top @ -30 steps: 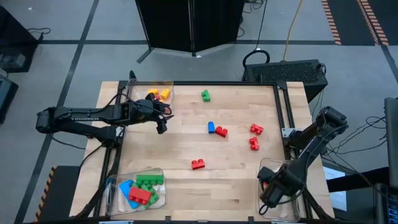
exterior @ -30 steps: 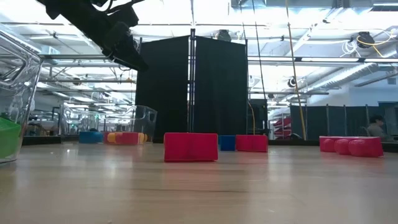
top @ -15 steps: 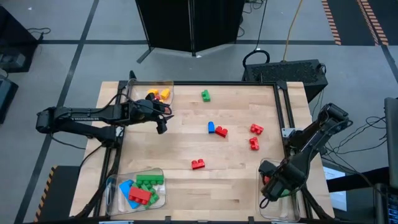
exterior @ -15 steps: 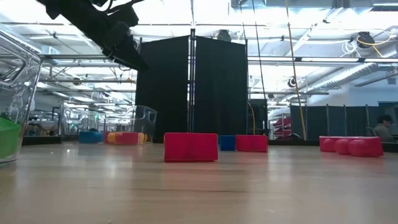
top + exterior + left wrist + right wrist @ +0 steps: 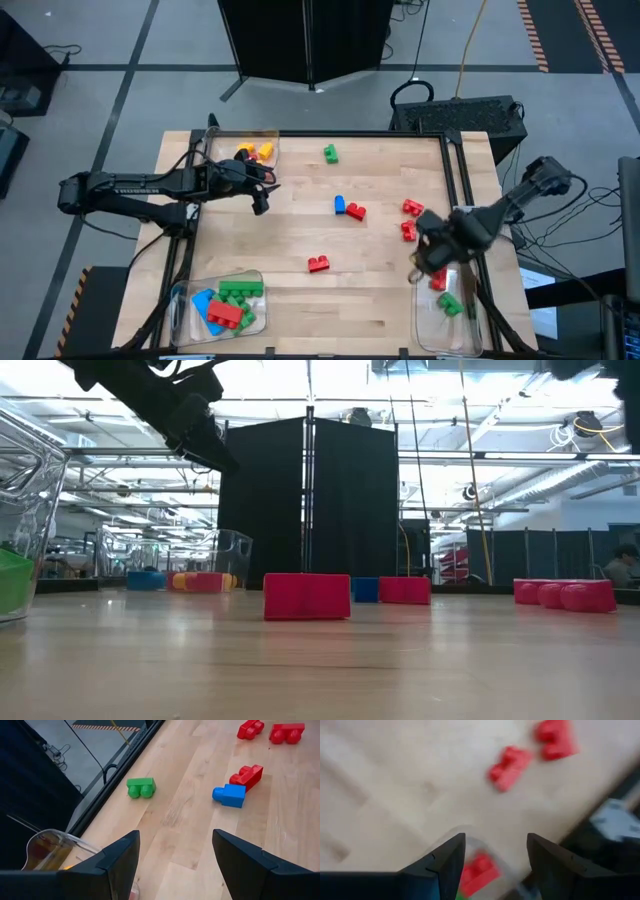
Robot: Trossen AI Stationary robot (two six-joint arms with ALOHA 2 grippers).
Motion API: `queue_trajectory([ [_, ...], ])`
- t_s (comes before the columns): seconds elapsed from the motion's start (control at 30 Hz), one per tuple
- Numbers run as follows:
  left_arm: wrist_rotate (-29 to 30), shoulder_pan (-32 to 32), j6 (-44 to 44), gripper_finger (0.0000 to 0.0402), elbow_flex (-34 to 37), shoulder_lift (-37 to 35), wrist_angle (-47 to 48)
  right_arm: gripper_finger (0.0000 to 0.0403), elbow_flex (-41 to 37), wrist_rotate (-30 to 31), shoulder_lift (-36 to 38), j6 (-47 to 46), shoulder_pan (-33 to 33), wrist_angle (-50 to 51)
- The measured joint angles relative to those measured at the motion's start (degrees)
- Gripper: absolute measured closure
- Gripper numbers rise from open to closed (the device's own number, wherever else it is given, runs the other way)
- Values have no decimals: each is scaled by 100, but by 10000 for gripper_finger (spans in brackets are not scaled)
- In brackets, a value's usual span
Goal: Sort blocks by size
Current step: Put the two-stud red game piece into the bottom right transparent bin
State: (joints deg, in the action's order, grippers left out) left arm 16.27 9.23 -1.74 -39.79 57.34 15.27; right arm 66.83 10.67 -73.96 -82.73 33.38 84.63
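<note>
Right wrist view: red block (image 5: 476, 872) lies beneath the open right claw (image 5: 496, 860).

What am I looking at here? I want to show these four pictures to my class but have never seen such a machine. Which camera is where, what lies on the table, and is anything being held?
It is a robot with two dark arms at a wooden table, each ending in a two-finger gripper. One picture looks straight down, one looks level across the tabletop, and two come from cameras on the wrists.

The left gripper hangs by the far-left clear tray, which holds orange and yellow bricks. The right gripper is above the near-right tray, where a red brick and a green brick lie. Both grippers are open and hold nothing.

Loose on the table: a green brick, a blue brick touching a red one, two red bricks on the right, and one red brick nearer the front. The near-left tray holds bigger bricks.
</note>
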Motion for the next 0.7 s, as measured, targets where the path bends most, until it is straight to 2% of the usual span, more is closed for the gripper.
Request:
queue_trajectory([
  [0.13, 0, 0, 0, 151, 0, 2, -74, 202, 0, -121, -11, 495, -857, 399],
  [0.3, 0, 0, 0, 151, 0, 2, -130, 202, 0, -146, -219, 1928, -1922, 171],
  [0.53, 0, 0, 2, 151, 0, 2, -88, 202, 0, -123, -873, 4037, -3389, 192],
  [0.7, 0, 0, 0, 151, 0, 2, -77, 202, 0, -179, -1464, 5162, -4145, -175],
])
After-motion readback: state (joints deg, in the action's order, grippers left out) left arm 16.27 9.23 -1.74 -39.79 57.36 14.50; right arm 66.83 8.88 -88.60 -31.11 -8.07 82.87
